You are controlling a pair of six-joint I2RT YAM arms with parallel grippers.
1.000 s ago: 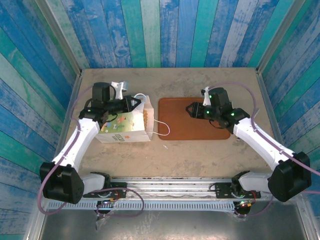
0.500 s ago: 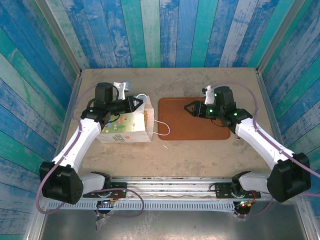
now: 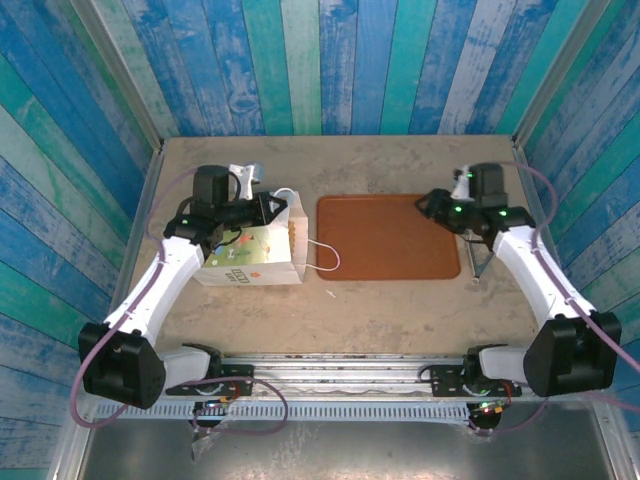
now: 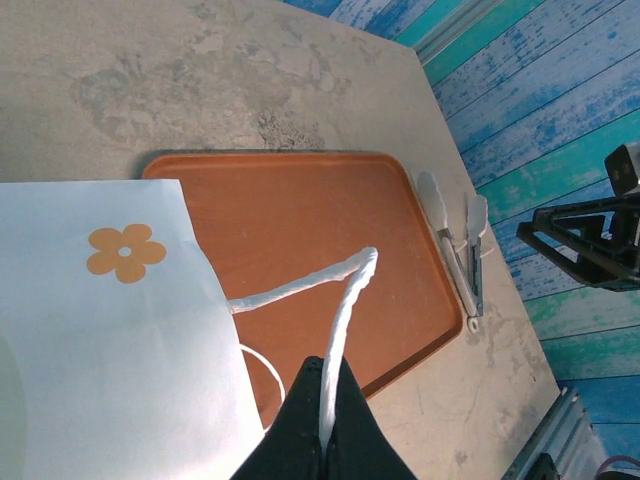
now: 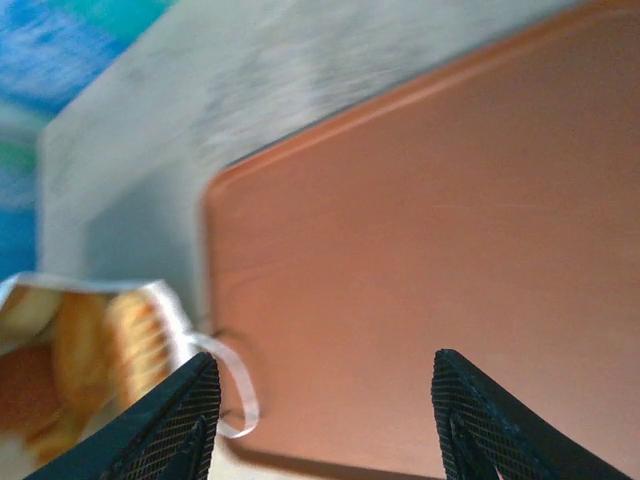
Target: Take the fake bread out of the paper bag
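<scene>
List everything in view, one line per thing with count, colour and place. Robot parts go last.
paper bag: one, white with green-and-orange print, on its side left of the tray, mouth toward it
fake bread: several pieces, count unclear, golden-brown, inside the bag's mouth
held cord handle: one, white, stretched over the tray
loose cord handle: one, white, lying at the tray's left edge
tray: one, brown, mid-table
tongs: one pair, pale metal, on the table beside the tray's right edge
table: one, beige
plank walls: blue and teal, on three sides
left hand: shut on the held cord handle
right hand: open, above the tray
</scene>
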